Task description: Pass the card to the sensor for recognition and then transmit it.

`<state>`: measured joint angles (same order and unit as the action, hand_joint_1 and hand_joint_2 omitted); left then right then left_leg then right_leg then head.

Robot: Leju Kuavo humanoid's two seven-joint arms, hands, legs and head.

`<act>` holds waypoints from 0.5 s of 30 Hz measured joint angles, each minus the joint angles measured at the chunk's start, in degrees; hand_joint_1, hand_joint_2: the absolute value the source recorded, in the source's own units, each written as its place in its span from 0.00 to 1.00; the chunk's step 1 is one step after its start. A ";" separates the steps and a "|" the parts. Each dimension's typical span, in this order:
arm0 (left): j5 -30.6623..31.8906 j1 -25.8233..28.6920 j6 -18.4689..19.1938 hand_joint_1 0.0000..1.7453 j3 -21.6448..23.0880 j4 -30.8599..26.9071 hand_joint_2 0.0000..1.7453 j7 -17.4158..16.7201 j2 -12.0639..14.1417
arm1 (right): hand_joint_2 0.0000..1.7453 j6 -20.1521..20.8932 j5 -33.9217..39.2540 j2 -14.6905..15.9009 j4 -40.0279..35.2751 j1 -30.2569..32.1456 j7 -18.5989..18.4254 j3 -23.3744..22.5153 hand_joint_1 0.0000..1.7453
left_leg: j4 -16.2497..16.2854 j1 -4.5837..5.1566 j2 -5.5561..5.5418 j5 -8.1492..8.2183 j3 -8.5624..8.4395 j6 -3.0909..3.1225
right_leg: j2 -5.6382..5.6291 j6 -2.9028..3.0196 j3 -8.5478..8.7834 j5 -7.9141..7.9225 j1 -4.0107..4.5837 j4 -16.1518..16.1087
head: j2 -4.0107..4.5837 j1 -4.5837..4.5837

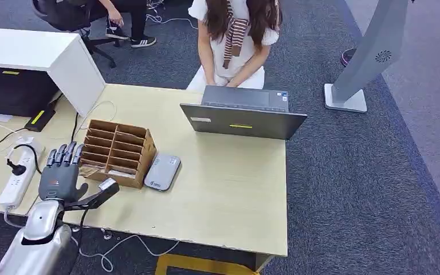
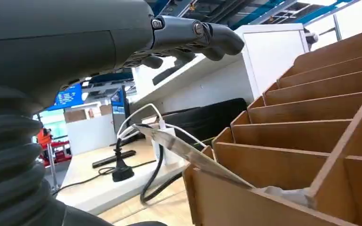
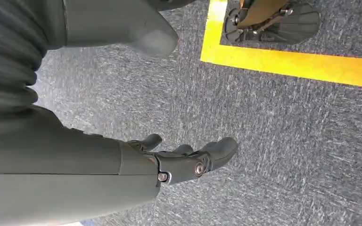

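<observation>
A desk (image 1: 223,189) is stretching across the scene, with a person (image 1: 235,40) sitting at its far side behind a laptop (image 1: 243,120). On the near left, a wooden rack (image 1: 117,152) is standing just left of the grey sensor (image 1: 162,172). The left hand (image 1: 63,172) is hovering beside the rack's left edge, fingers spread and holding nothing; the right hand (image 3: 184,160) is hanging over the carpet, fingers loosely apart and empty. A pale card (image 2: 188,153) is lying in the rack's near slot, so the task is looking barely begun: picking, scanning and handing over all seem left. The card's face is staying too blurred to read.
</observation>
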<state>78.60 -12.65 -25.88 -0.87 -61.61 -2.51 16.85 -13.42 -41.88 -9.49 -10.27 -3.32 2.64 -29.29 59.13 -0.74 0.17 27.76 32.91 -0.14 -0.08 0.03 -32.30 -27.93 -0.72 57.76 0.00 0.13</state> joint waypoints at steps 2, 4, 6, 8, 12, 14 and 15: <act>-0.04 0.01 0.02 0.00 0.00 0.00 1.00 -0.02 0.13 | 1.00 0.00 0.00 0.00 0.00 0.00 0.00 0.00 0.00 | 0.00 0.00 0.00 0.00 0.00 0.00 | 0.00 0.00 0.00 0.00 0.00 0.00 | 0.00 0.00; -0.07 0.01 0.00 0.00 0.00 0.00 1.00 -0.02 0.20 | 1.00 0.00 -0.02 0.00 0.00 0.00 0.00 -0.02 0.00 | 0.00 0.00 0.00 0.00 0.00 0.00 | 0.00 0.00 0.00 0.00 0.00 0.00 | 0.00 0.00; -0.09 0.02 0.02 0.00 0.00 0.00 1.00 -0.02 0.26 | 1.00 0.00 -0.02 0.00 0.00 0.00 0.00 -0.02 0.00 | 0.00 0.00 0.00 0.00 0.00 0.00 | 0.00 0.00 0.00 0.00 0.00 0.00 | 0.00 0.00; -0.11 0.03 0.00 0.96 0.00 0.02 1.00 -0.04 0.28 | 1.00 0.00 -0.04 0.00 0.00 0.00 0.00 0.00 0.00 | 0.00 0.00 0.00 0.00 0.00 0.00 | 0.00 0.00 0.00 0.00 0.00 0.00 | 0.00 0.00; -0.65 0.11 -0.09 0.96 0.00 0.04 1.00 0.09 0.26 | 1.00 0.00 -0.04 0.00 0.00 0.01 0.04 -0.02 0.00 | 0.00 0.00 0.00 0.00 0.00 0.00 | 0.00 0.00 0.00 0.00 0.00 0.00 | 0.00 0.00; -0.79 0.16 -0.09 0.96 0.00 0.04 1.00 0.13 0.26 | 1.00 0.00 -0.04 0.00 0.00 0.00 0.11 -0.02 0.00 | 0.00 0.00 0.00 0.00 0.00 0.00 | 0.00 0.00 0.00 0.00 0.00 0.00 | 0.00 0.00; -0.79 0.16 -0.09 0.96 0.00 0.04 1.00 0.13 0.26 | 1.00 0.00 -0.04 0.00 0.00 0.00 0.11 -0.02 0.00 | 0.00 0.00 0.00 0.00 0.00 0.00 | 0.00 0.00 0.00 0.00 0.00 0.00 | 0.00 0.00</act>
<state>77.81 -12.48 -25.97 -0.87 -61.57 -2.38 17.11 -13.42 -41.92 -9.49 -10.27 -3.32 2.75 -29.31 59.13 -0.74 0.17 27.76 32.91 -0.14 -0.08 0.03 -32.30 -27.93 -0.72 57.76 0.00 0.13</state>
